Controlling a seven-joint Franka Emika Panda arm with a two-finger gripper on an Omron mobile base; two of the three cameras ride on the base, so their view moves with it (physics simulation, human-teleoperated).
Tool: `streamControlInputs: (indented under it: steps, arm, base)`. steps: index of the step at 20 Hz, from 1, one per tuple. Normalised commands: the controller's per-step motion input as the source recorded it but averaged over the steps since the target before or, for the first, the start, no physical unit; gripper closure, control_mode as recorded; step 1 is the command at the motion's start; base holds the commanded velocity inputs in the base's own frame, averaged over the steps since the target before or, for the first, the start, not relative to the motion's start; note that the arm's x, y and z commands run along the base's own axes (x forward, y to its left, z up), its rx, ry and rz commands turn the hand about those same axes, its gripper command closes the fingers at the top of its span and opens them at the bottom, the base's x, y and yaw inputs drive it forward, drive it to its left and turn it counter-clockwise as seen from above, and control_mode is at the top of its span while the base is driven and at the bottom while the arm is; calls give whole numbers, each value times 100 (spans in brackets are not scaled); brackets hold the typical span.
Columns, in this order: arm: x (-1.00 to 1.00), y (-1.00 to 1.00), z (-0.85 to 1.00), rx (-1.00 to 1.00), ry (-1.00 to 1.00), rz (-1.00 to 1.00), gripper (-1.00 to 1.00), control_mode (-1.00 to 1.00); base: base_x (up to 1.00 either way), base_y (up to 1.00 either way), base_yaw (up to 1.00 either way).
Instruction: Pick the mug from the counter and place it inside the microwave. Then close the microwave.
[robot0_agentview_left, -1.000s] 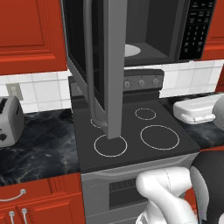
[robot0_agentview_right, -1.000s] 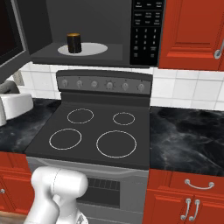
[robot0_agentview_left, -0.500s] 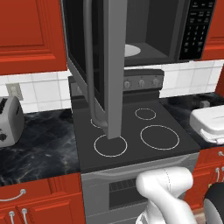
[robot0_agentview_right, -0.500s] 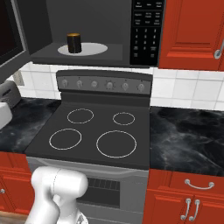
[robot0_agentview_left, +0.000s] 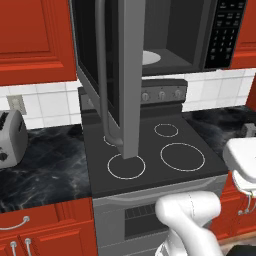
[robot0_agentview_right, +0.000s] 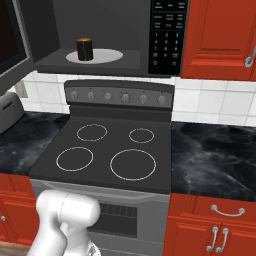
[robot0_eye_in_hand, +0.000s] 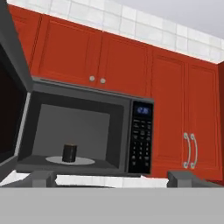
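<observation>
One step looks left: the mug (robot0_agentview_right: 85, 49) already stands upright on the white plate (robot0_agentview_right: 107, 56) inside the microwave (robot0_agentview_right: 125, 35), toward the plate's left side, and the door (robot0_agentview_left: 107, 75) hangs wide open over the stove (robot0_agentview_right: 110, 155). The gripper (robot0_eye_in_hand: 111, 177) is spread fully wide and holds nothing; its two tips sit well back from the microwave, pointing at the open cavity.

Risks from here, as I judge them:
- The door juts far out, edge-on toward the robot in the left base view, with its long bar handle (robot0_agentview_left: 102, 85) on the outer face. A push landing near the hinge, or glancing off the handle, could slip and leave the door ajar.
- The arm must swing round to the door's far side; a tight path could clip the door edge or the cabinet (robot0_agentview_left: 35, 40) beside it.
- A hard slam could jolt the mug on its plate, though it sits well inside the cavity, away from the opening.

The mug is small, squat and cylindrical, dark brown-black with a tan top. It looks stable. The black bench (robot0_agentview_right: 215, 155) beside the stove lies below it, the toaster (robot0_agentview_left: 11, 137) off to the left.
</observation>
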Motion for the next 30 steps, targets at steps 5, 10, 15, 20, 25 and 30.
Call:
streamControlInputs:
  steps: [5,10,15,20,25,30]
  arm:
    - [-62,44,0,0,-12,-14,-100,-100]
    - [-55,39,0,0,-7,-17,-100,-100]
    - [-9,57,0,0,-4,-22,-100,-100]
    - [0,48,-1,0,0,-24,-100,-100]
    - [35,30,-10,0,0,-21,-100,-100]
    - [38,38,-5,0,0,-18,-100,-100]
  base:
    - [0,0,0]
    - [0,0,0]
    - [0,0,0]
    - [0,0,0]
    - [0,0,0]
    - [0,0,0]
